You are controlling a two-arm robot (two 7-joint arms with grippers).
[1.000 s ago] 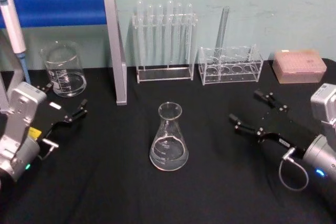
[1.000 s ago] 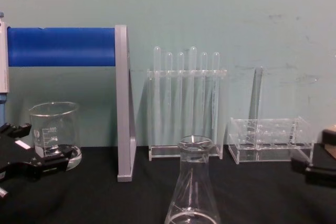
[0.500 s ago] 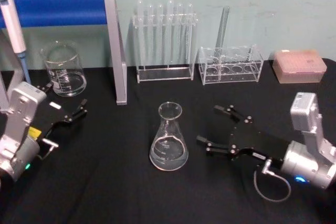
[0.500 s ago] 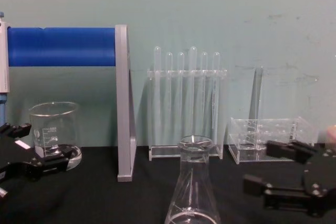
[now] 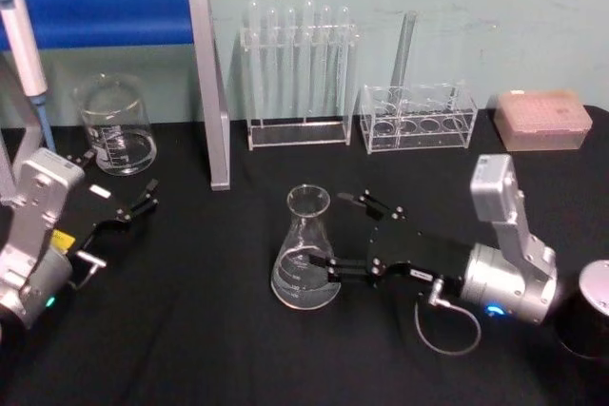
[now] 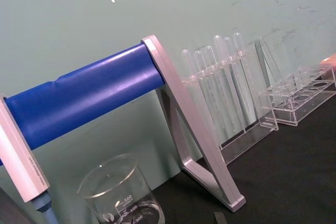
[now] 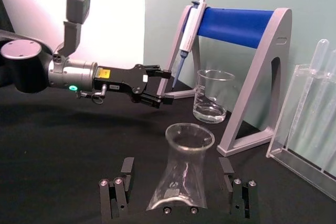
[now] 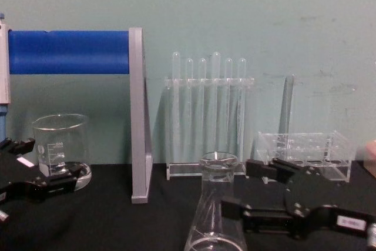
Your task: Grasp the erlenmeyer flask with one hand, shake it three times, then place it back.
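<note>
Black table cloth (image 5: 190, 330), near-centre: the erlenmeyer flask (image 5: 306, 252) stands upright on its base and has not shifted across the three head views.

The right gripper (image 5: 340, 233) has changed. A second ago it sat well off to the right. Half a second ago it was near the flask but short of it. Now it has slid in from the right, and its fingertips are only just reaching the flask, at the height of its neck and upper cone. In the right wrist view the flask sits centred between the spread fingers (image 7: 115, 195) with a gap showing on each side, so the fingers are wide open and hold nothing. I can't see any contact yet.

My read is that the approach is still under way and the grasp is next. The close should be gentle, as the cone is sloped glass and could ride up or tip under a hard squeeze. No shake has started.

At the left edge, the left gripper (image 5: 143, 201) is parked over the cloth in the same pose as before, fingers apart and empty.

Farther back on the left are the beaker (image 5: 116, 130), the blue-barred stand (image 5: 105, 14) and a pipette (image 5: 24, 45) hanging on it. Along the far wall are the test tube rack (image 5: 297, 73), a low clear rack (image 5: 419, 119) and a pink box (image 5: 542, 121), all unchanged.
</note>
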